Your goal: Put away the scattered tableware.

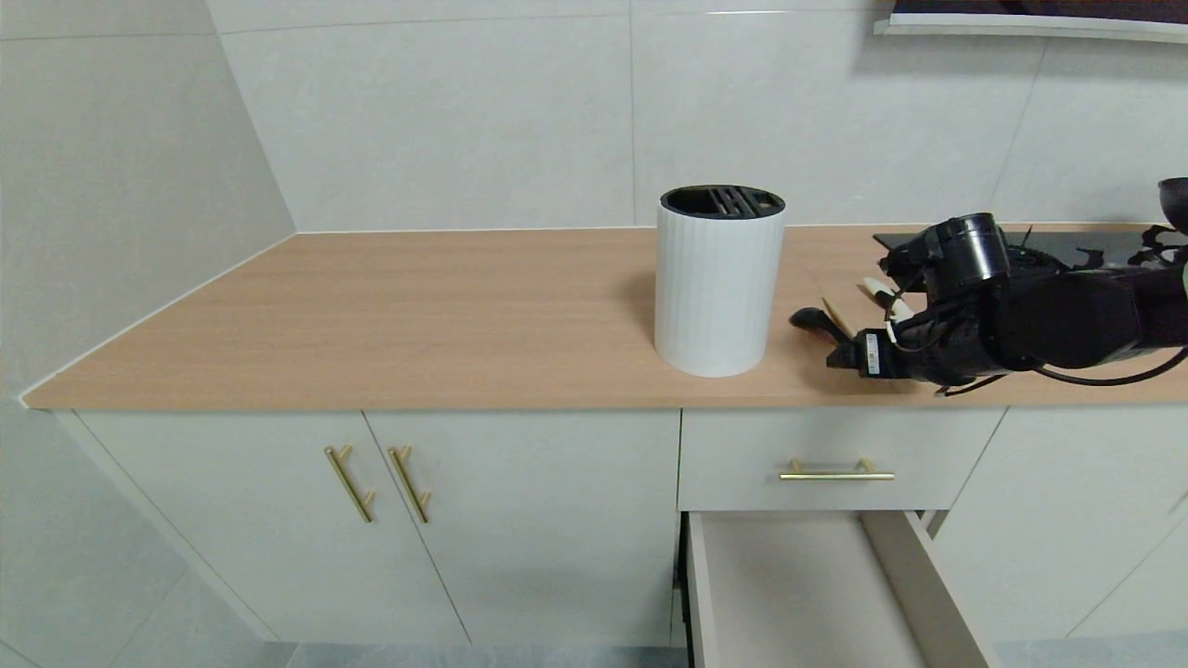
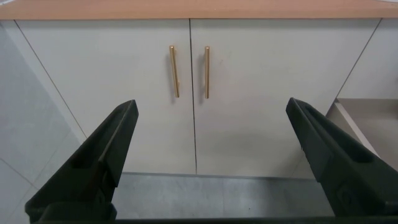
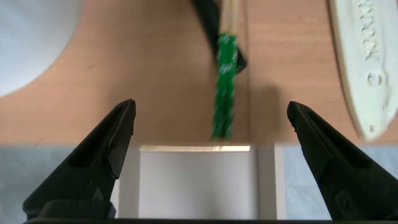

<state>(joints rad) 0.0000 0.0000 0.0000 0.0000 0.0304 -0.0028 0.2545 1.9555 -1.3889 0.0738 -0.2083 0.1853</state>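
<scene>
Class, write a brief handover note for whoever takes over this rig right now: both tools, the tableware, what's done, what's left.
Left tool: open, empty, facing the cabinet doors.
Right tool: open, empty, over the green-ended chopsticks on the counter.
A white spoon and a black utensil lie beside them, right of the white holder.
Done: drawer open; nothing picked up yet.
Left: grasp each piece and put it away.

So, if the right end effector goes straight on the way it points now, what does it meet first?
Probably the green-patterned chopsticks on the countertop, just ahead of the open right end effector; depth is unclear.
</scene>
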